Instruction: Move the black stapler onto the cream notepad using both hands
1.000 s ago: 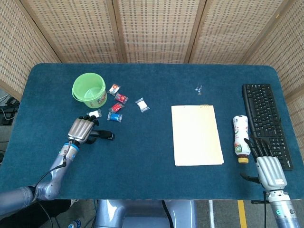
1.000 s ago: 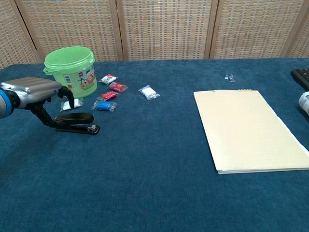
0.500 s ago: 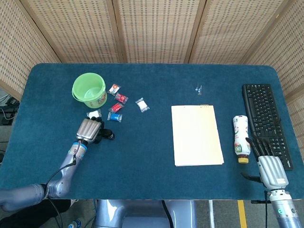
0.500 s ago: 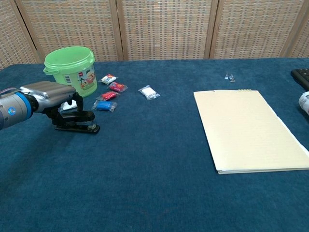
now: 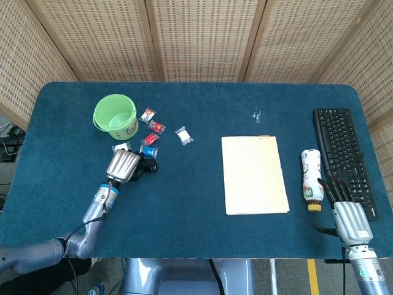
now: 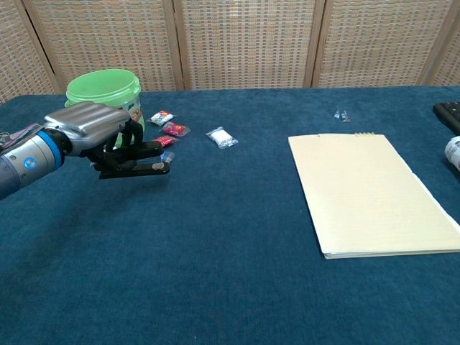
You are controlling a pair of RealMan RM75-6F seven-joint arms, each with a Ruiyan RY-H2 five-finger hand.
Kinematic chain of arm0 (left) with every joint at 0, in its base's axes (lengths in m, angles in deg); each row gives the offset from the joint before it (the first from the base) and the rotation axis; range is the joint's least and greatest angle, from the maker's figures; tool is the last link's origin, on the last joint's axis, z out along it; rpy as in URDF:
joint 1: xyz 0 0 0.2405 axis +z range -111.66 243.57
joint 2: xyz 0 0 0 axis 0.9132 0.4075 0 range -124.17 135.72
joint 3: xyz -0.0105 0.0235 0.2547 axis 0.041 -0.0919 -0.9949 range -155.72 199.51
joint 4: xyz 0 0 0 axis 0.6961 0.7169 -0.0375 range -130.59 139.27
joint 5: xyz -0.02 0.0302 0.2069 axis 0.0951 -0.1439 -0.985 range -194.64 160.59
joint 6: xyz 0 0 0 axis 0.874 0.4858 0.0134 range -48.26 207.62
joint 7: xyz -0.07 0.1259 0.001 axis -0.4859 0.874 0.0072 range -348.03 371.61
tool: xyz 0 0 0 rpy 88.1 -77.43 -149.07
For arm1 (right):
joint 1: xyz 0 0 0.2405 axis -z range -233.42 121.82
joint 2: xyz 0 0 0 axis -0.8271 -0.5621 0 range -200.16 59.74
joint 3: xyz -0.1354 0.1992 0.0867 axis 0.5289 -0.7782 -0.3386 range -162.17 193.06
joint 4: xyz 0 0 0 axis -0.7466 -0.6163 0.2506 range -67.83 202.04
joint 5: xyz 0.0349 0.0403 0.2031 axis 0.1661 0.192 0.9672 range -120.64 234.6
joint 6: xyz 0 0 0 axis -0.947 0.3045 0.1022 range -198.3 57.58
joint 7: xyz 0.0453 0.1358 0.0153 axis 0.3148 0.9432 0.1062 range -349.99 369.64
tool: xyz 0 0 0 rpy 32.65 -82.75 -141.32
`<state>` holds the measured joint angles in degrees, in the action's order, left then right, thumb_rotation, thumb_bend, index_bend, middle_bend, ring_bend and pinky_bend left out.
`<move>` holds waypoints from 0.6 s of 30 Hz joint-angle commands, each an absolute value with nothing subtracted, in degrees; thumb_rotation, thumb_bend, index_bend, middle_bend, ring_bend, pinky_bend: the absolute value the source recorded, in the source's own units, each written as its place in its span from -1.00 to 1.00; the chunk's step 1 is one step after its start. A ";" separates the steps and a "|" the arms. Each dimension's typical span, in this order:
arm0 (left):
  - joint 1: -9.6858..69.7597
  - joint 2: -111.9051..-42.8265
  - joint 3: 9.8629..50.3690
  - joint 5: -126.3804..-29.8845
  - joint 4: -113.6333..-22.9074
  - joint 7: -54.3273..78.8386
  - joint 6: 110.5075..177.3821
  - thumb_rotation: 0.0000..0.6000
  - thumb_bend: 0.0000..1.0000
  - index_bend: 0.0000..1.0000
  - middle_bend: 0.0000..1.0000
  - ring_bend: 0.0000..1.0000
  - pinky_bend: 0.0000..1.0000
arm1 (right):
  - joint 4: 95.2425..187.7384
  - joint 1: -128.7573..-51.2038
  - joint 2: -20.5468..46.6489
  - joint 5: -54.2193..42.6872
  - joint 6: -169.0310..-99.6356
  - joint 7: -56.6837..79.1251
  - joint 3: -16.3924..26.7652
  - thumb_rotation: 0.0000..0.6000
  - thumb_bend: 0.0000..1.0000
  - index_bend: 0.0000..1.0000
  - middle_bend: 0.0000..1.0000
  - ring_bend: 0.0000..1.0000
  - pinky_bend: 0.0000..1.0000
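Note:
My left hand (image 5: 123, 165) (image 6: 92, 126) grips the black stapler (image 6: 138, 159) (image 5: 146, 166), which hangs lifted off the blue table, its nose pointing right. The cream notepad (image 5: 253, 174) (image 6: 369, 191) lies flat at centre right, bare, well to the right of the stapler. At the table's near right edge, my right hand (image 5: 347, 215) hovers with its fingers spread and nothing in it; the chest view does not show it.
A green bucket (image 5: 115, 116) (image 6: 105, 99) stands behind my left hand, with several small packets (image 5: 153, 133) (image 6: 164, 131) beside it. Right of the notepad lie a white bottle (image 5: 311, 179) and a black keyboard (image 5: 342, 158). A small clear item (image 5: 256, 114) lies behind the notepad.
My left hand closed on the stapler, lifted it off the table and carried it a little to the right. The right hand has hardly moved.

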<state>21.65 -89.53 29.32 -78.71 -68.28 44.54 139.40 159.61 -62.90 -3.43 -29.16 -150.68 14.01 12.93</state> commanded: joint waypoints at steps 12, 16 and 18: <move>13.02 -93.27 35.55 -80.33 -66.06 47.45 135.51 1.00 0.23 0.62 0.21 0.09 0.08 | 157.74 -63.49 -3.07 -25.83 -148.26 14.97 12.00 1.00 -0.88 -0.83 -1.00 -1.00 -0.88; 9.42 -96.35 37.41 -79.63 -63.76 48.35 133.33 1.00 0.22 0.61 0.21 0.09 0.07 | 156.94 -63.70 -2.90 -24.97 -147.51 15.27 11.76 1.00 -0.88 -0.83 -1.00 -1.00 -0.88; 7.44 -98.27 38.12 -79.39 -62.48 49.07 132.30 1.00 0.22 0.60 0.21 0.09 0.07 | 156.53 -63.73 -2.86 -24.42 -147.23 15.56 11.57 1.00 -0.88 -0.83 -1.00 -1.00 -0.88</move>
<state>8.83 -96.89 37.29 -79.72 -63.64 48.36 133.31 156.66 -63.70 -2.89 -24.53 -147.34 15.45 11.65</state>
